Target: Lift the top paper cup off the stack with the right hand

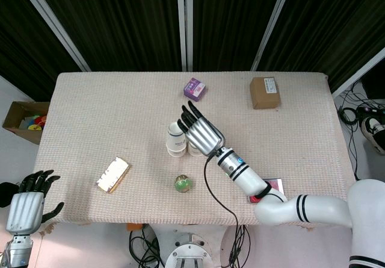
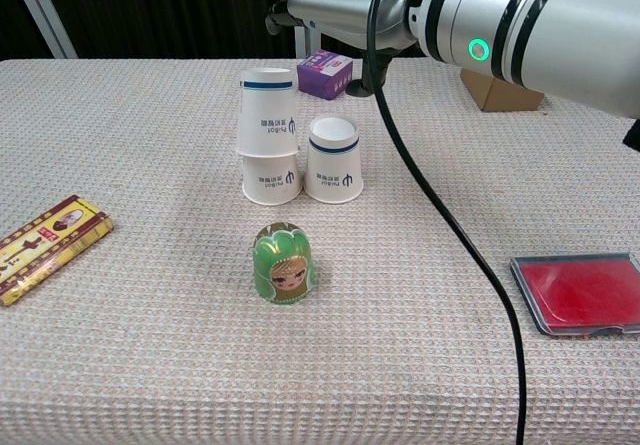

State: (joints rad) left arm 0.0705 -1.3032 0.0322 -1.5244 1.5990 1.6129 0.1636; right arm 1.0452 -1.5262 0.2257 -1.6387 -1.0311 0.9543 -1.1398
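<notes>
While the right hand (image 1: 202, 132) hangs over the cups, its fingers (image 1: 187, 118) are stretched out flat and apart, and it holds nothing. From above, the hand covers one cup and its fingertips reach just past the stack; the chest view shows the hand (image 2: 335, 3) up high, above the cups and not touching them. The stack (image 2: 268, 137) sits near the middle of the table (image 1: 90, 117): a top cup (image 2: 268, 111) turned upside down sits on a bottom cup (image 2: 271, 178), also upside down. Just beside it on the right stands a single cup (image 2: 334, 159), upside down too, touching or almost touching the stack. Each cup has a dark blue band and small blue writing that is too tiny to read. In front of the cups, a little apart, is a small green doll (image 2: 282, 263) with a face. A purple box (image 1: 194, 89) lies behind the cups, and a brown box (image 1: 264, 93) sits near the far right edge. A long snack bar (image 1: 112, 174) lies to the left, and a red pad (image 2: 583, 293) lies near the front right. The left hand (image 1: 27, 205) is off the table's front left corner with fingers spread, holding nothing. A black cable (image 2: 440, 205) hangs from the right arm.
</notes>
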